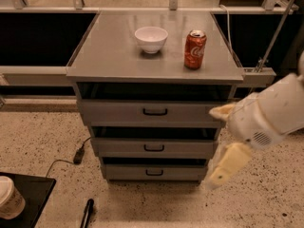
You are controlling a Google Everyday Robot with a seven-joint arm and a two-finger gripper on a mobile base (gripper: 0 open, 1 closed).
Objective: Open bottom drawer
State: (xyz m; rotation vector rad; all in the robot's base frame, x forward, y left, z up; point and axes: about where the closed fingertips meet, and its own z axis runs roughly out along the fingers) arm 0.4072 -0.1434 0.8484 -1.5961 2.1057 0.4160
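A cream-coloured two-finger gripper (pixel 213 146) on a white arm hung at the front right corner of a grey metal cabinet (pixel 118 61). Its fingers (pixel 228 164) were spread wide, holding nothing (one level with the top drawer (pixel 114 113), the other lower). The grey metal bottom drawer (pixel 126 173) with its small black bar handle sat lowest of three, just left of the lower finger. Its long axis ran left to right, and its face was toward the camera. A white bowl (pixel 151 38) and a red soda can (pixel 195 50) stood on top.
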